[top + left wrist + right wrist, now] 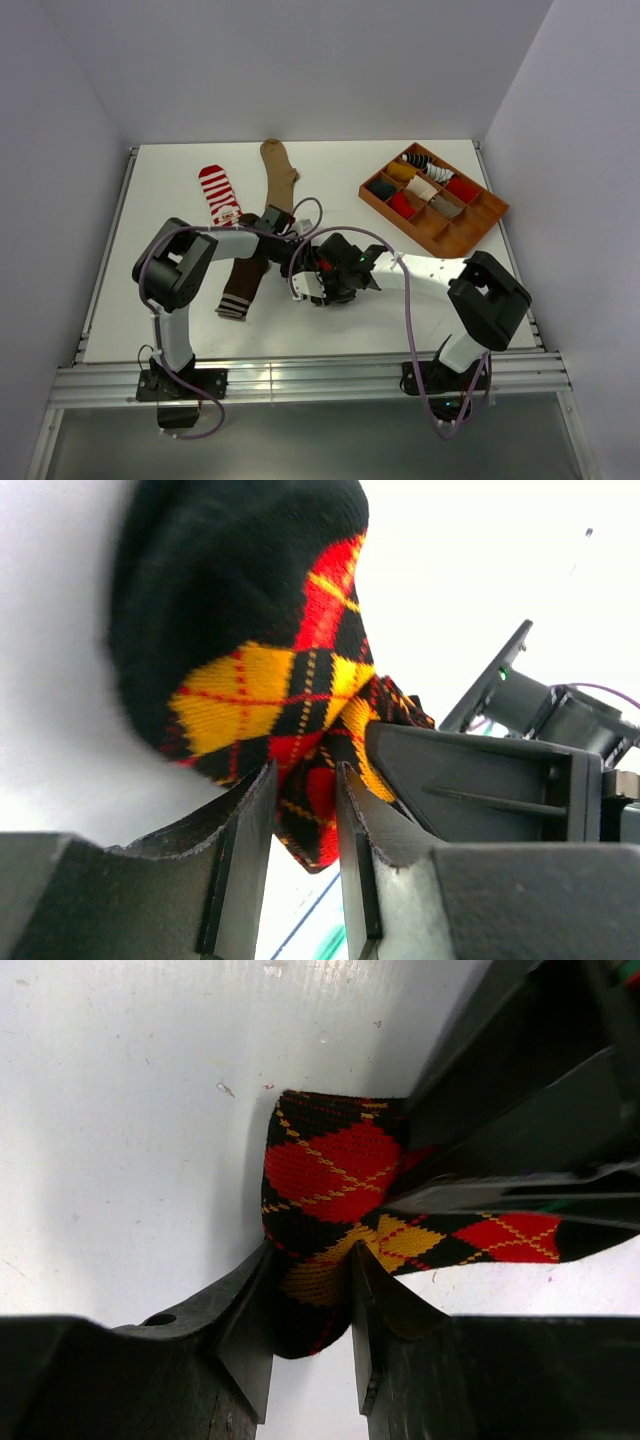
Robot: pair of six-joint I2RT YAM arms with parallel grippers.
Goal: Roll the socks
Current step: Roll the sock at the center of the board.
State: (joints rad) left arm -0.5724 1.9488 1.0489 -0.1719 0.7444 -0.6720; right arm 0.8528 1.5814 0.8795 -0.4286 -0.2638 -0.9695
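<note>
The black argyle sock (250, 650) with red and yellow diamonds is bunched between both grippers at the table's middle; in the top view only a red speck of it (323, 266) shows. My left gripper (303, 780) is opening around a fold of it. My right gripper (310, 1265) is shut on its other end (330, 1175). Both grippers meet in the top view, the left (300, 262) and the right (330, 272). The dark brown sock with striped cuff (242, 288), the red-and-white striped sock (219, 194) and the tan sock (279, 172) lie flat to the left.
A wooden compartment tray (470, 228) holding several rolled socks stands at the back right. The table (350, 330) has raised rails along its left and near edges.
</note>
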